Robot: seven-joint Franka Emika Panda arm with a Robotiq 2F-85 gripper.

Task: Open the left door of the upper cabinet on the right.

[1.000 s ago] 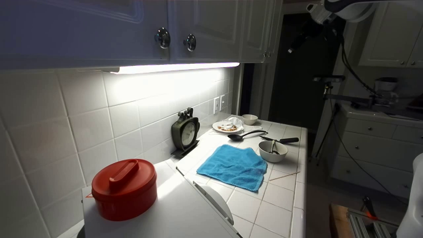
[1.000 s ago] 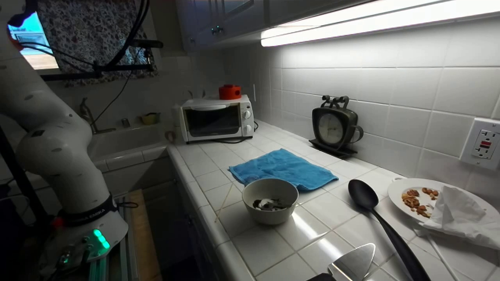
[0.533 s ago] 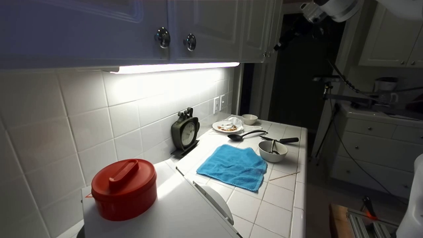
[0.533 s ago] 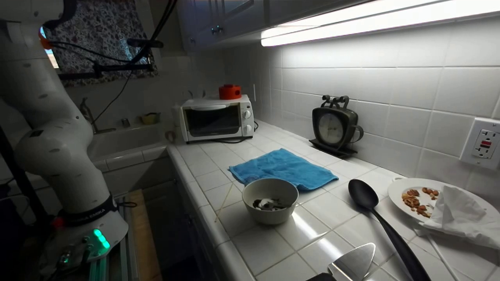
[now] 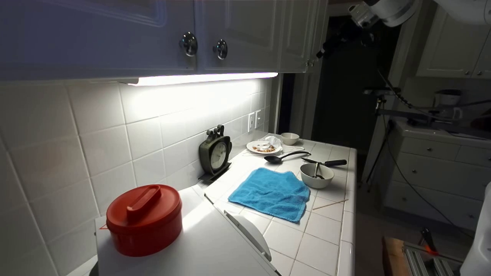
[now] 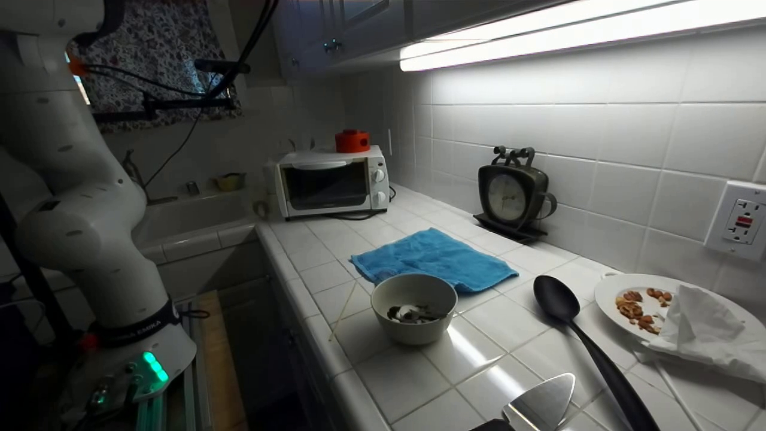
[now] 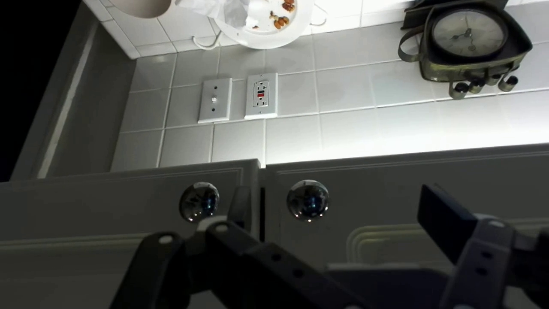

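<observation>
The upper cabinet (image 5: 316,30) is white with two panelled doors that look closed. Its left door (image 5: 294,34) shows in an exterior view with a small silver knob (image 5: 307,63) low down. In the wrist view, which stands upside down, this door (image 7: 369,189) is right of the dark gap, and its round knob (image 7: 308,200) is between my fingers, nearer the left-hand one. My gripper (image 7: 343,210) is open and holds nothing; I see no contact with the knob. In an exterior view the gripper (image 5: 320,53) is dark beside the cabinet's front. It is out of view in the remaining exterior view.
The neighbouring door's knob (image 7: 199,201) sits just beyond my left-hand finger in the wrist view. A light strip (image 5: 207,79) runs under the cabinets. On the counter are a blue towel (image 5: 272,193), a bowl (image 5: 317,176), a spoon (image 5: 274,159), a plate (image 6: 622,287) and a clock (image 6: 511,194).
In an exterior view the gripper has moved left, closer to the cabinet doors, mostly before the last half second. The arm has shifted with it. The doors look unchanged.
</observation>
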